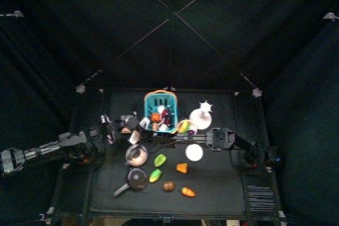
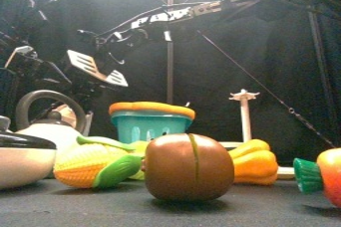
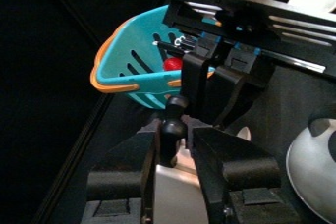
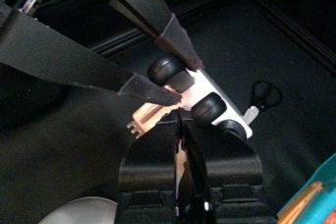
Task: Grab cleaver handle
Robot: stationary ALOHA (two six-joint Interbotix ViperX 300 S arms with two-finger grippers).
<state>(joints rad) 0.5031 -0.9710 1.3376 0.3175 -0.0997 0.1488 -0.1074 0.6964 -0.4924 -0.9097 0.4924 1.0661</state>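
The toy cleaver hangs in the air at the left of the front view, pale grey blade downward. My right arm reaches across from the right, and the right gripper is shut on the cleaver, with a pale sliver of it showing at its fingertips. In the left wrist view the cleaver handle, a short dark stub, lies between the jaws of my left gripper. Those jaws stand open on either side of the handle. They touch it.
A teal basket with an orange rim stands mid-table behind the toy food: a corn cob, a brown round piece and an orange piece. A white kettle is at the front left and a star-topped post at the right.
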